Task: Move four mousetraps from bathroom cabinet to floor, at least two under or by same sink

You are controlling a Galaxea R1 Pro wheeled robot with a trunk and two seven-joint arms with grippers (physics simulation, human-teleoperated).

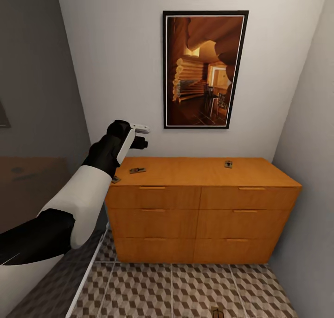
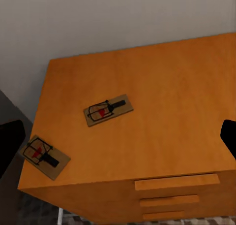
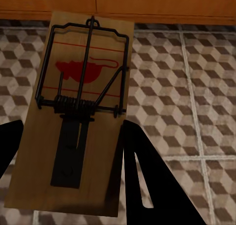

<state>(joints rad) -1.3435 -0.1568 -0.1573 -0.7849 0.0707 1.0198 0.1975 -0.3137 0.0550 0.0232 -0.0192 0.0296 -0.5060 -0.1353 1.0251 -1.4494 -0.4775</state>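
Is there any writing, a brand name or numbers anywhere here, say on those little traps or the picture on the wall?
No readable text anywhere.
The mousetrap between the right gripper fingers: a red mouse-shaped mark and thin red lines, no letters.
The three mousetraps on the cabinet top: small red marks, no words.
The framed picture: a wooden interior, no caption.
The cabinet: plain drawers, no label.

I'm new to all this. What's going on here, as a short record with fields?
Place: bathroom corner, framed picture on the wall
Cabinet: six drawers, all closed
Mousetraps on top: three; left-edge trap, middle trap, right trap
Fourth trap: gripped by right gripper above bathroom floor
Left gripper: raised above the cabinet's left end, holding nothing
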